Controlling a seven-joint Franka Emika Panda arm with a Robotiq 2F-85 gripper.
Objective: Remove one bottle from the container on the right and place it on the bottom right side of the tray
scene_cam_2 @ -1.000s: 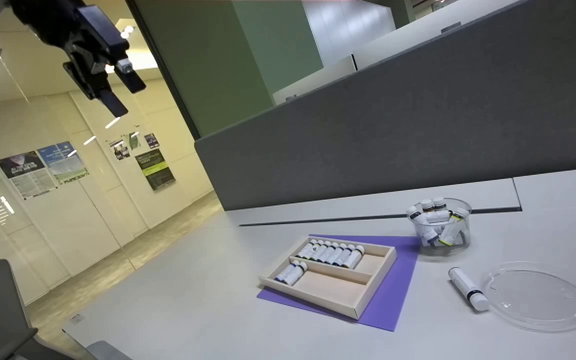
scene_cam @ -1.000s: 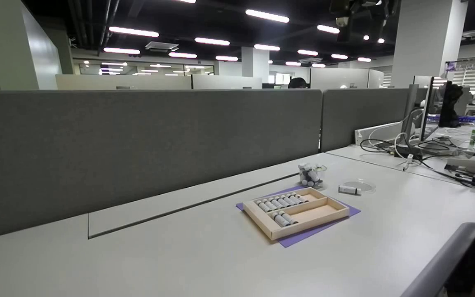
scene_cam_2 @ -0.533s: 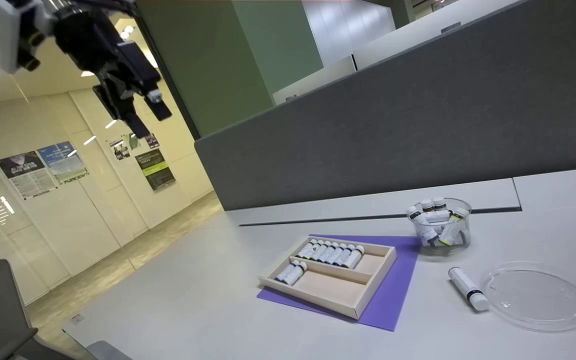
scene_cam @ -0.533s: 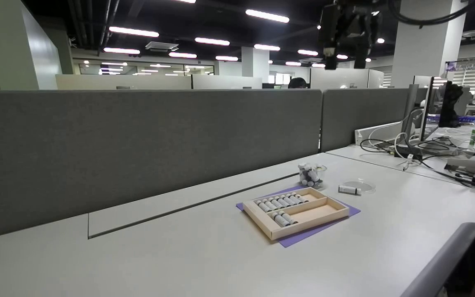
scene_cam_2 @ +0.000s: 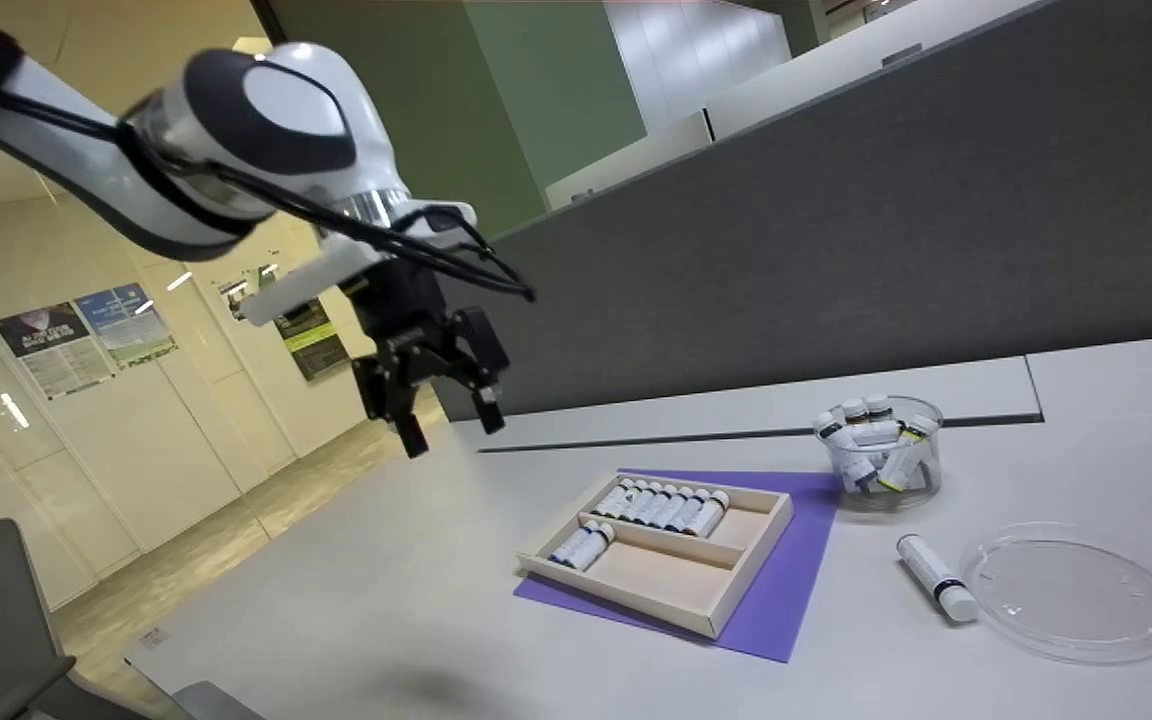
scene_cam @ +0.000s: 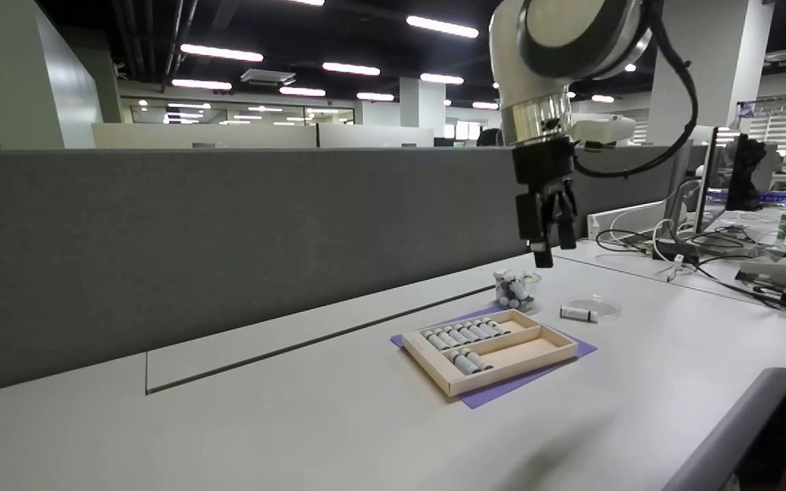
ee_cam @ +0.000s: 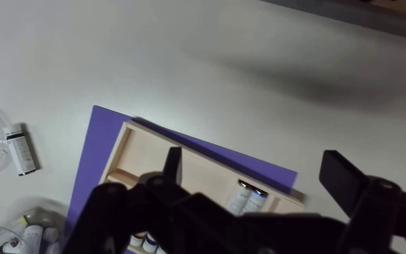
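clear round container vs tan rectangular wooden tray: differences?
Shape: the clear round container is a deep cup; the tan rectangular wooden tray is low and divided.
Size: the container is much narrower than the tray.
Contents: the container's white cylindrical bottles sit jumbled at mixed angles, while the tray's bottles lie side by side in two rows.
Shared: both hold several white bottles.
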